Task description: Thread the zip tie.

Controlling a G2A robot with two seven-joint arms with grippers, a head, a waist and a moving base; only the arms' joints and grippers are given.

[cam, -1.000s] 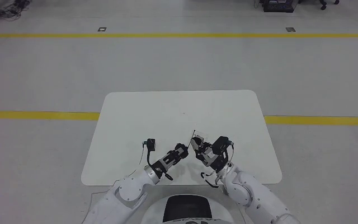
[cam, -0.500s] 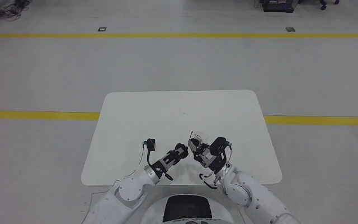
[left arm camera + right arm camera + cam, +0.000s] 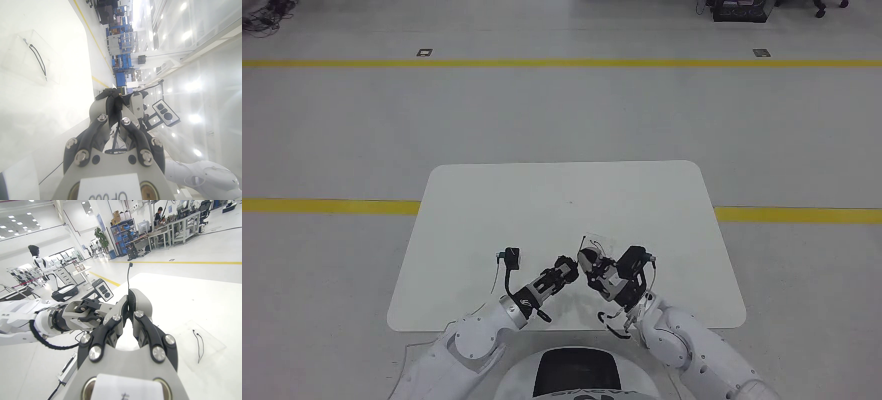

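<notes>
So the right claw (image 3: 129, 300) is clamping fully closed on the zip tie (image 3: 128, 279), pinching the strap partway along. The strap is standing pretty much straight up out of the fingertips, with the little square head (image 3: 130, 265) sitting at the top end. That long axis is what I'm watching: the head is pointing up and away from the desk (image 3: 542, 200), and I'm not making out where the tail end is going.

The left claw (image 3: 115, 103) is sitting just beside the right one, tips almost touching, so it's the nearer arm for feeding the tail. Its fingers are looking pressed together too, but I can't tell if it's actually pinching any strap.

Both claws are hanging just on the robot's side of the clear sheet (image 3: 213, 340), which is lying flat on the desk. A second, looped zip tie (image 3: 200, 346) is resting on that sheet, with nothing touching it.

I'm guessing the next bit is needing a fine line-up of the tail to the head slot, and a thin, floppy strap is probably going to be wandering.
</notes>
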